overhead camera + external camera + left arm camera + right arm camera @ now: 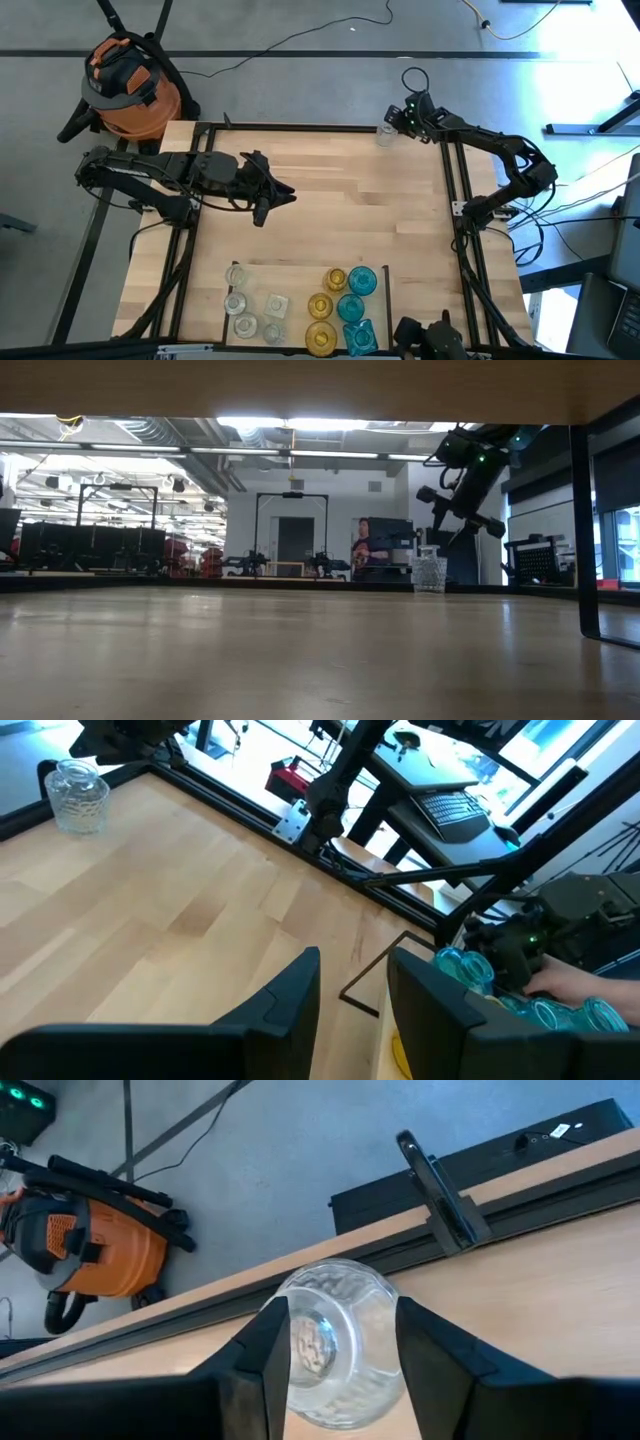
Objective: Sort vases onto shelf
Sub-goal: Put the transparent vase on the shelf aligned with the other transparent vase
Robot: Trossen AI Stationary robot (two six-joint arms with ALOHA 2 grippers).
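Your next item: one clear vase [335, 1342], round-bodied glass with a textured, ribbed surface, standing upright at the far edge of the table [330, 210], near its right-hand corner and just inside the black frame rail [200, 1320]. Your right gripper [335, 1350] sits over it with its dark fingers still above and beside the glass; the fingers [262, 1350] are parted, and they are not yet around it. From table height the same vase shows standing on the wood with the gripper poised just above and beside it. Remaining stock: the shelf [300, 268], a flat pale-wood section marked by thin dark lines at the near edge, carries clear vases [250, 310] on the left, amber-yellow vases [322, 320] in the middle and teal-blue vases [355, 305] on the right, round and square shapes mixed. Your left gripper [352, 982] hovers over the left-centre of the table, holding nothing, its fingers slightly apart. Between the far corner and the shelf you have bare, smooth butcher-block wood. Beyond the far-left corner an orange shop vacuum [128, 85] stands on the floor.
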